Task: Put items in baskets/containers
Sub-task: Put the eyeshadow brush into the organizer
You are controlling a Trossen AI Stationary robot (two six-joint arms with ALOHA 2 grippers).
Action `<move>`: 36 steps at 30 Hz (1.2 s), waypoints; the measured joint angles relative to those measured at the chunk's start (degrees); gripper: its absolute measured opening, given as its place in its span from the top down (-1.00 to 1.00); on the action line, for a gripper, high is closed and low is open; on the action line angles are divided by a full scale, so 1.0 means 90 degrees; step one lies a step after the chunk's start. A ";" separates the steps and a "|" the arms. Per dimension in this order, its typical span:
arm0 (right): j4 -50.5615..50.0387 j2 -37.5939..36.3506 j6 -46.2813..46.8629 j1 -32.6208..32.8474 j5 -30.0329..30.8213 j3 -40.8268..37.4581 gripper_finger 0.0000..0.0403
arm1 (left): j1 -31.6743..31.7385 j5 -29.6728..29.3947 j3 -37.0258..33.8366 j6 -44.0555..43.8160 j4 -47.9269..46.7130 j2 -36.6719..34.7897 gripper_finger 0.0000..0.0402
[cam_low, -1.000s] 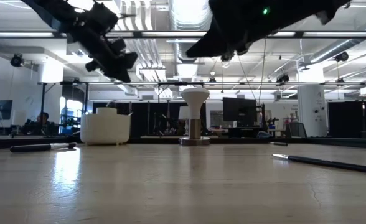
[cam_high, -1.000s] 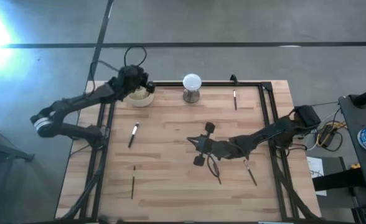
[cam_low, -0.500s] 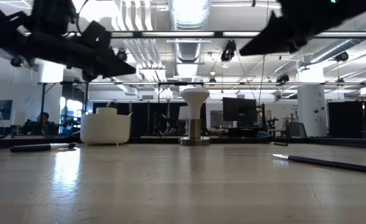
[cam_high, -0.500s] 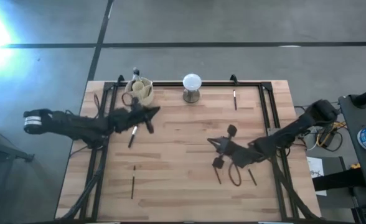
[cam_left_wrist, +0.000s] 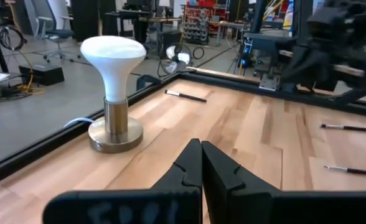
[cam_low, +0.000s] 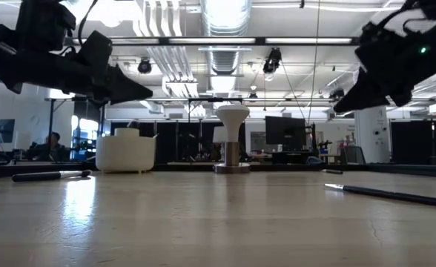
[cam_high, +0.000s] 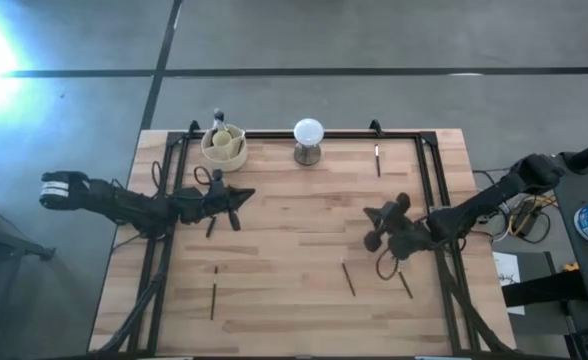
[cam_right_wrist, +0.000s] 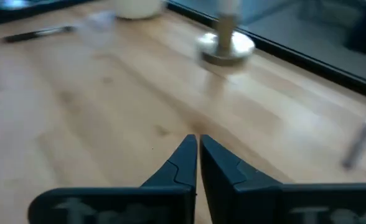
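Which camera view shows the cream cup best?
The high view: the cream cup shows from above, with its open top and a brush standing in it. The low view shows only its side. The right wrist view catches a blurred edge; the left wrist view misses it.

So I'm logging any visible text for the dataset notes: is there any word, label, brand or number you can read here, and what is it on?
Nothing can be read.
Left tool: pale marks on its dark base, too blurred to read.
Right tool: similar pale marks on its base, also blurred.
Cream cup, white ball on its stand and brushes on the table: no lettering shows.
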 joint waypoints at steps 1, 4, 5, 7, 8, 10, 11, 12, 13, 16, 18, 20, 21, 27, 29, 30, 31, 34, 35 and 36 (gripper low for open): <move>-0.0159 -0.0081 0.0191 -0.0163 -0.0001 -0.0054 0.90 | 0.0000 0.0000 0.0000 0.0000 0.0020 0.0026 1.00; -0.0511 -0.0275 0.0442 -0.0918 -0.0111 -0.0129 0.81 | 0.0000 0.0000 -0.0001 0.0000 0.0018 0.0092 1.00; -0.0563 -0.0329 0.0410 -0.1288 -0.0282 -0.0131 0.78 | 0.0001 0.0000 0.0000 0.0000 0.0006 0.0099 1.00; -0.0568 -0.0405 0.0061 -0.2183 -0.0827 -0.0097 0.71 | 0.0001 0.0000 0.0001 -0.0005 0.0029 0.0098 1.00; -0.0556 -0.0417 -0.0193 -0.2663 -0.1150 -0.0062 0.67 | 0.0002 0.0000 0.0002 -0.0002 0.0028 0.0097 1.00; -0.0401 -0.0387 -0.0692 -0.3689 -0.1754 -0.0006 0.61 | 0.0002 0.0000 0.0002 0.0000 0.0020 0.0097 1.00; -0.0324 -0.0357 -0.0921 -0.4196 -0.2094 0.0013 0.58 | 0.0002 0.0000 0.0002 0.0002 0.0027 0.0102 1.00; -0.0234 -0.0308 -0.1138 -0.4681 -0.2420 0.0040 0.55 | 0.0002 0.0000 0.0002 0.0020 0.0025 0.0113 1.00; -0.0133 -0.0251 -0.1319 -0.5154 -0.2734 0.0070 0.53 | 0.0002 0.0000 0.0000 0.0040 0.0021 0.0121 1.00; 0.0140 -0.0001 -0.1703 -0.6315 -0.3572 0.0117 0.47 | 0.0002 0.0000 -0.0005 0.0046 0.0024 0.0121 1.00; 0.0195 0.0262 -0.1909 -0.6856 -0.3899 0.0153 0.45 | 0.0002 0.0000 -0.0005 0.0046 0.0018 0.0121 1.00; 0.0230 0.0577 -0.2018 -0.7214 -0.4030 0.0216 0.45 | 0.0002 0.0000 -0.0005 0.0049 0.0021 0.0121 1.00; 0.0233 0.0744 -0.2066 -0.7338 -0.4037 0.0250 0.45 | 0.0002 0.0000 -0.0005 0.0049 0.0020 0.0121 1.00; 0.0538 0.1770 -0.2214 -0.7597 -0.4169 0.0441 0.48 | 0.0002 0.0000 -0.0005 0.0049 0.0022 0.0121 1.00; 0.0660 0.2089 -0.2227 -0.7596 -0.4234 0.0522 0.49 | 0.0002 0.0000 -0.0005 0.0044 0.0020 0.0121 1.00; 0.0693 0.2230 -0.2226 -0.7594 -0.4275 0.0570 0.50 | 0.0002 0.0000 -0.0005 0.0042 0.0020 0.0121 1.00; 0.0695 0.2353 -0.2225 -0.7593 -0.4288 0.0619 0.51 | 0.0002 0.0000 -0.0007 0.0041 0.0020 0.0121 1.00; 0.0654 0.2634 -0.2225 -0.7561 -0.4286 0.0766 0.54 | 0.0002 -0.0001 -0.0007 0.0038 0.0019 0.0121 1.00; 0.0593 0.2683 -0.2208 -0.7534 -0.4221 0.0812 0.56 | 0.0002 -0.0002 -0.0007 0.0036 0.0018 0.0121 1.00; 0.0577 0.2715 -0.2187 -0.7514 -0.4190 0.0832 0.58 | 0.0002 0.0000 -0.0007 0.0034 0.0019 0.0121 1.00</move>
